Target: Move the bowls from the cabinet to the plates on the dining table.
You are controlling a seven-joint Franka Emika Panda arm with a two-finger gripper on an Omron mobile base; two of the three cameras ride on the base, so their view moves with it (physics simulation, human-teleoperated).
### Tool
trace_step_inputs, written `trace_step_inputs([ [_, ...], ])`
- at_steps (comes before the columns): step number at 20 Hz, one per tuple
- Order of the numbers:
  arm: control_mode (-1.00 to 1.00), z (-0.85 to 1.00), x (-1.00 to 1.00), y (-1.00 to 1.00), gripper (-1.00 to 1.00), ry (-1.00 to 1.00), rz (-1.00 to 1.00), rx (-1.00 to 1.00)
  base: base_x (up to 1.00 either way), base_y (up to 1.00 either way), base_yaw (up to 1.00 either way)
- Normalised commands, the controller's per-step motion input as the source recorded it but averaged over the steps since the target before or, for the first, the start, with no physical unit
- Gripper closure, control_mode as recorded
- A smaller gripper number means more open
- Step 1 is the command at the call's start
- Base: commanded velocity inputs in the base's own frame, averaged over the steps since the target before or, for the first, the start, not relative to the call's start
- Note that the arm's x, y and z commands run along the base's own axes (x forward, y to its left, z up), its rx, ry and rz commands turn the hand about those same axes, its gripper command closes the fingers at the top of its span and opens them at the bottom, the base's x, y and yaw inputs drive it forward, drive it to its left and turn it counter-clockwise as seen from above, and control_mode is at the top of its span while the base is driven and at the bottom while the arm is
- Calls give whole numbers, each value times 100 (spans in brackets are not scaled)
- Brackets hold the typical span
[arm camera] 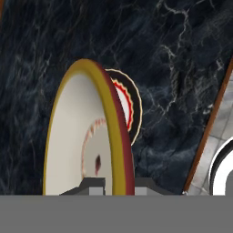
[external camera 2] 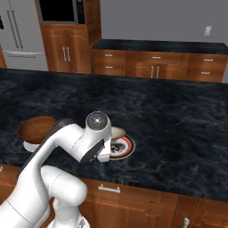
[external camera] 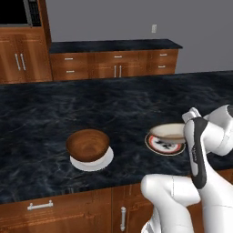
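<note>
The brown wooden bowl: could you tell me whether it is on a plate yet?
Yes: the brown wooden bowl sits upright on the white plate.

No text, label, brand, number or sign could be read anywhere in the 3 views. The round plate with a black rim and red-and-white pattern [external camera: 163, 144], at the lower right of the left base view, carried only a decorative motif, too blurred to hold any letters. The small pale wall outlet [external camera: 154, 28], at the top of that view, was blank. The dark microwave front [external camera 2: 60, 10], at the upper left of the right base view, showed no legible markings.
</note>
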Motion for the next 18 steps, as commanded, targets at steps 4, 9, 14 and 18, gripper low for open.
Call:
trace_step_inputs([
  [4, -100, -22, 10, 0, 100, 0, -3, 0, 0, 0, 0],
  [9, -100, -10, 17, 0, 100, 0, -3, -1, 0, 0, 0],
  [14, -100, -7, 12, 0, 100, 1, -3, -1, 0, 0, 0],
  [18, -100, -18, 2, 0, 100, 1, -2, 0, 0, 0, 0],
])
